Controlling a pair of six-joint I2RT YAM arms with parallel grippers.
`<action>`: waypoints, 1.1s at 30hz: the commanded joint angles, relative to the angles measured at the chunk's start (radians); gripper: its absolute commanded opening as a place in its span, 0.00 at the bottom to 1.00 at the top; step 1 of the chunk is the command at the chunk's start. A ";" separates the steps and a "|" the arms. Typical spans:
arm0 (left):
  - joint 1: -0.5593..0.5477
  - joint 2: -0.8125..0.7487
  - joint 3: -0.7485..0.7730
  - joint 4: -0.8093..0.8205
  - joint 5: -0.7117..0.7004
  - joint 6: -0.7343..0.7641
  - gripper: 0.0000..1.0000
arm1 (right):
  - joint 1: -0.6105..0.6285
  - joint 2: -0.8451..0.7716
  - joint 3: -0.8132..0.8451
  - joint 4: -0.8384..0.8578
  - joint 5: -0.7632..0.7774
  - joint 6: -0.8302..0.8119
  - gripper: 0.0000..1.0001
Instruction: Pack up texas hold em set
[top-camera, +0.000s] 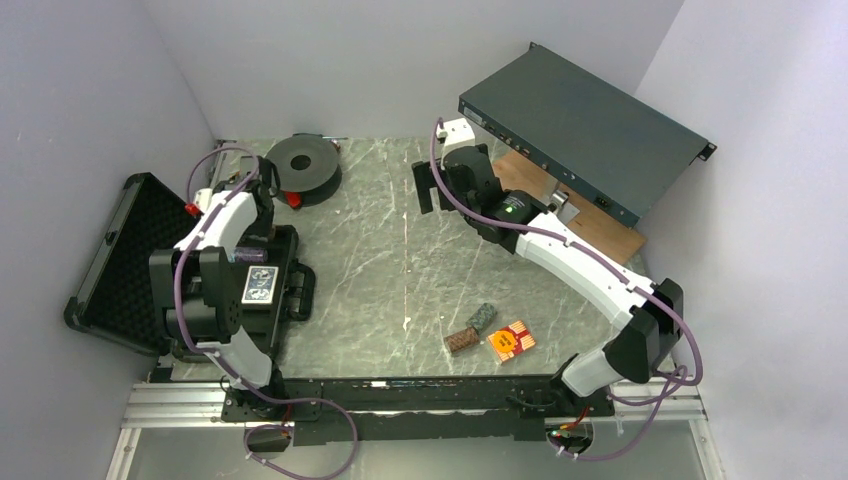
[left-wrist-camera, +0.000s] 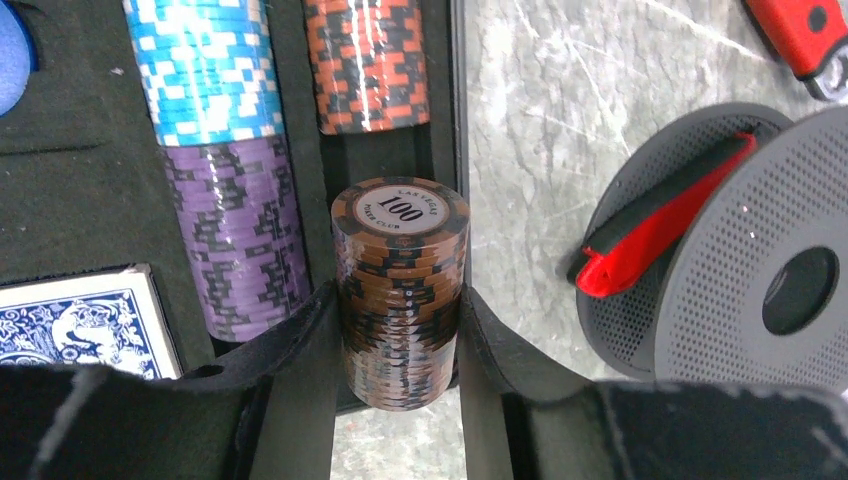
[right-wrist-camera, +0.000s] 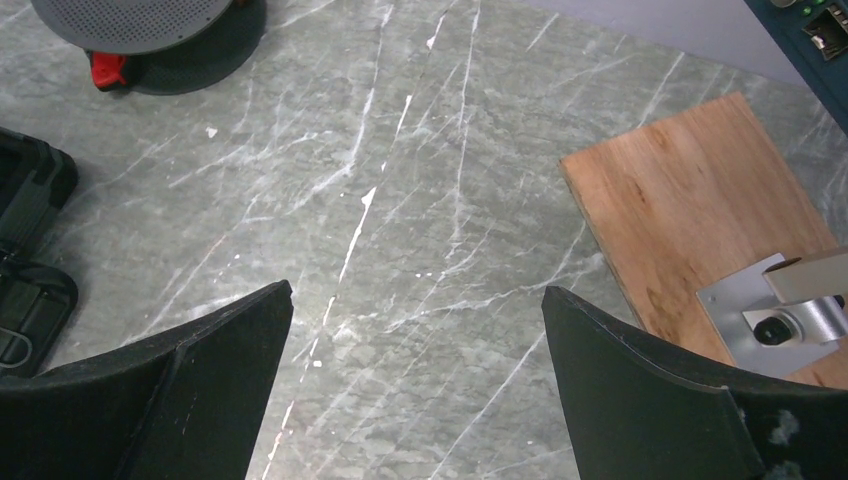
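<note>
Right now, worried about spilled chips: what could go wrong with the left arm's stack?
The left gripper holds the brown chip stack by its sides; if the chips are loose, some could slip out. The stack hangs beside the case wall, so it might drop onto the table outside.
</note>
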 joint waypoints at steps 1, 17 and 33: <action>0.032 0.003 -0.006 0.027 0.037 -0.045 0.00 | 0.004 -0.003 0.038 0.017 -0.010 0.011 1.00; 0.096 -0.064 -0.129 0.190 0.139 -0.019 0.42 | 0.006 -0.029 -0.001 0.033 -0.013 0.010 1.00; 0.125 -0.089 -0.168 0.219 0.182 0.009 0.76 | 0.006 -0.034 -0.013 0.036 -0.010 0.009 1.00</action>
